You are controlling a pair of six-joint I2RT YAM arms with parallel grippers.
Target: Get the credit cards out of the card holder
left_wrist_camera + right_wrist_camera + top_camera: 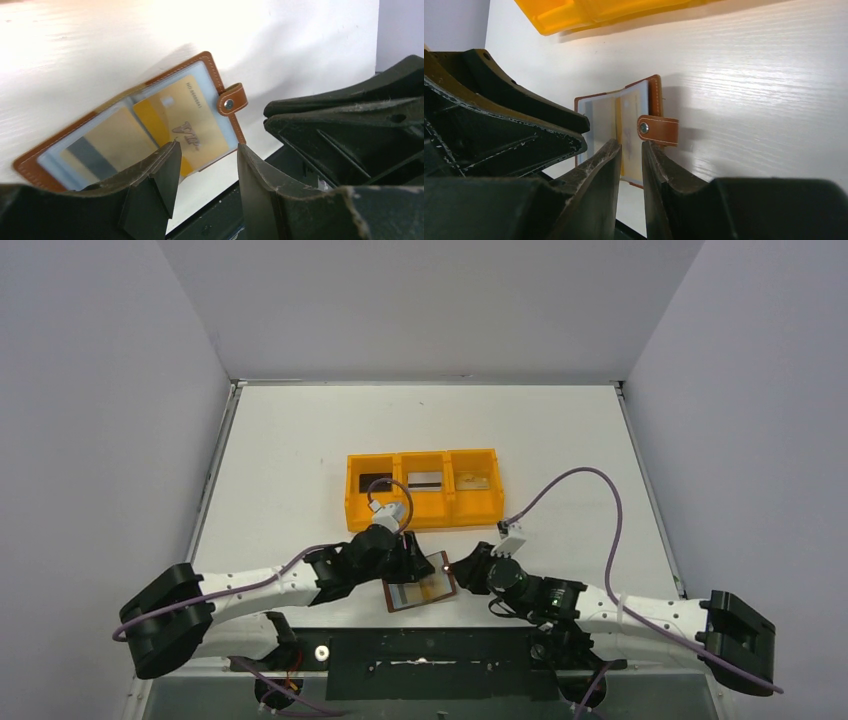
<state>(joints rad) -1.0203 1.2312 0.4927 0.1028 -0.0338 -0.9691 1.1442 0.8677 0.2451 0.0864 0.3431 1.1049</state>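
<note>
White, faintly wood-grained worktop (300,440), boxed in by plain grey-lilac walls (90,390) on the left, right and far sides; dark base plate (420,652) along the near edge. Orange three-compartment tray (470,510) at mid-worktop, with a black card (375,481) in the left bay, a silvery grey card (424,480) in the middle, a tan-gold card (472,481) in the right. Card holder (420,588) lying open and flat near the front edge, between the two hands; snap tab (233,100) on the edge toward the right hand; a gold card (185,125) visible behind its clear pocket. Left hand (207,152) released, fingers well apart at the holder's edge. Right hand (631,147) released, fingers narrowly parted, nothing seen between them, tips just short of the tab.
</note>
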